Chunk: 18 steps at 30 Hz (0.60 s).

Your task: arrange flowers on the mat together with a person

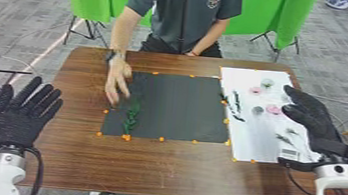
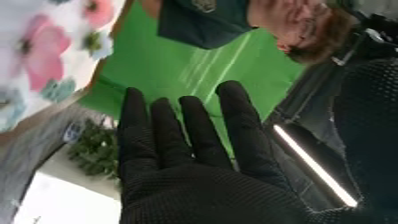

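Our left hand (image 1: 17, 121) has fingers straight; our right hand (image 1: 311, 119), near the flowers (image 1: 274, 109) on white sheet (image 1: 255, 134), has straight fingers also. We see green stem (image 1: 132, 116) at left on the mat (image 1: 183, 111), near person's hand (image 1: 119, 78).

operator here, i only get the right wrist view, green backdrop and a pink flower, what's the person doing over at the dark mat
Observer: In the head view, one of the person's bare hands reaches in from the far side, at the left edge of the dark grey rectangular mat.

Operator: ok and what's lying near those fingertips

Observer: A long green leafy stem, lying lengthwise along the mat's left side. I can't tell whether the fingers touch it.

Operator: and the robot's left hand

Observer: It is to the left of the mat, fingers straight.
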{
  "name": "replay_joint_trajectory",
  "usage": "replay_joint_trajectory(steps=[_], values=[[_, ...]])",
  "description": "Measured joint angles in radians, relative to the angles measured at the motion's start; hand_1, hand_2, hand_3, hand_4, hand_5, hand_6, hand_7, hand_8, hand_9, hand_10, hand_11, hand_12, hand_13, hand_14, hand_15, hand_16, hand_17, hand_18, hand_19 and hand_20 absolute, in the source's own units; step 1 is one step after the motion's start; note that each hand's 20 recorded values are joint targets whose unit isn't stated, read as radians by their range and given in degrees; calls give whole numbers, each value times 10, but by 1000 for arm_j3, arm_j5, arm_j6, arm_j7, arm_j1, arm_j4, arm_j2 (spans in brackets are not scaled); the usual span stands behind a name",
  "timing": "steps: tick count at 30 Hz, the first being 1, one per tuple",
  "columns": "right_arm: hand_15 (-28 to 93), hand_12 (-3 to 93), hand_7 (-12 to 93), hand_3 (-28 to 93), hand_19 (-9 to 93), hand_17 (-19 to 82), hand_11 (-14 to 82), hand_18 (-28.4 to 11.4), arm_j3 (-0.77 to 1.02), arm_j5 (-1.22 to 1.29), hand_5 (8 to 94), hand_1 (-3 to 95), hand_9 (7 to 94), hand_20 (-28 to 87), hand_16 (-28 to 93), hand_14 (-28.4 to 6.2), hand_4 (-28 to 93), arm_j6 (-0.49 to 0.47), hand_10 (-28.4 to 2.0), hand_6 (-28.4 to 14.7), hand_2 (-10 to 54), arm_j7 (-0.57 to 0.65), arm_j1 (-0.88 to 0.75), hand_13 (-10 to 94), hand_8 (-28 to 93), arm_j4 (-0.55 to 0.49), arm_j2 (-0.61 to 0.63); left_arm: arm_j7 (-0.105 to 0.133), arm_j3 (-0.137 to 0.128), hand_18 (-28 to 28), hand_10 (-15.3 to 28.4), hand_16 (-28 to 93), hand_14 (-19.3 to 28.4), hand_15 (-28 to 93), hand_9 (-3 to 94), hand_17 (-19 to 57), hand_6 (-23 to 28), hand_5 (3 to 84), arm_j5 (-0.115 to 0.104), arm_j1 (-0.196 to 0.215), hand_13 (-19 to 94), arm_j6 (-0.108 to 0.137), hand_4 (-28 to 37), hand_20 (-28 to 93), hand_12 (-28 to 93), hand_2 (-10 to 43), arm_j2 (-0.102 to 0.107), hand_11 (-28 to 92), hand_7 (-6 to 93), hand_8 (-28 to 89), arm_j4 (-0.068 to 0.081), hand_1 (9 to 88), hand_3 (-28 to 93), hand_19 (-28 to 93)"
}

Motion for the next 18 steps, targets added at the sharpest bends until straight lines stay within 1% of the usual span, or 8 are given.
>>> replay_joint_trajectory(steps=[4,7,9,10,12,14,16,18], values=[[167,109,129,770,424,98,61,-159,2,-208,352,207,276,58,102,-149,-240,5,-185,-75,-43,149,-10,220,-105,-33,32,8,-1,143,175,-50,170,342,405,-56,87,446,0,7,304,0,-283,122,111,135,0,235,133,-101,-3,236,706,298],[209,117,125,759,457,103,70,-163,-1,-342,359,206,291,51,101,-150,-249,17,-189,-78,-80,247,-12,234,-105,-38,73,11,1,144,176,-51,171,343,404,-56,87,446,-1,11,303,0,-283,121,110,135,-1,234,134,-101,-3,235,707,297],[282,158,129,748,515,111,92,-168,-11,-409,377,198,301,59,122,-159,-256,29,-198,-80,-92,298,-10,226,-104,-36,108,12,2,143,176,-51,171,345,406,-55,88,447,-1,11,304,0,-283,121,111,135,-1,236,135,-101,-3,236,708,297],[371,199,140,741,566,116,141,-176,-15,-441,396,196,309,80,154,-172,-261,31,-208,-81,-94,320,-8,219,-106,-35,124,12,2,143,176,-51,171,346,405,-55,88,447,-1,11,304,0,-283,121,111,135,-1,237,135,-101,-3,235,708,297],[547,281,162,735,645,129,281,-186,-22,-520,429,196,312,131,196,-190,-276,38,-216,-84,-95,357,-5,213,-110,-32,155,11,2,143,177,-51,171,346,405,-55,88,448,-1,11,304,0,-283,122,112,135,-1,238,136,-101,-3,237,708,298],[660,336,174,731,682,139,393,-194,-32,-623,446,200,306,188,247,-203,-281,68,-220,-85,-95,390,-6,220,-114,-22,181,11,2,143,177,-51,171,347,404,-55,88,448,-1,11,304,1,-283,122,112,135,-3,240,137,-101,-3,236,708,298],[736,427,185,721,728,163,520,-208,-47,-731,477,208,317,282,371,-216,-282,124,-222,-83,-95,419,-7,263,-117,-2,200,11,2,143,177,-51,171,347,404,-55,88,448,-1,12,304,1,-283,122,113,135,-5,242,138,-101,-4,237,708,298],[787,511,189,703,770,194,611,-225,-62,-820,518,222,365,383,481,-224,-283,178,-212,-79,-95,447,-6,331,-121,22,213,11,2,143,177,-51,171,350,407,-55,90,444,-1,12,305,1,-283,124,116,136,-6,248,140,-101,-4,235,713,303]])
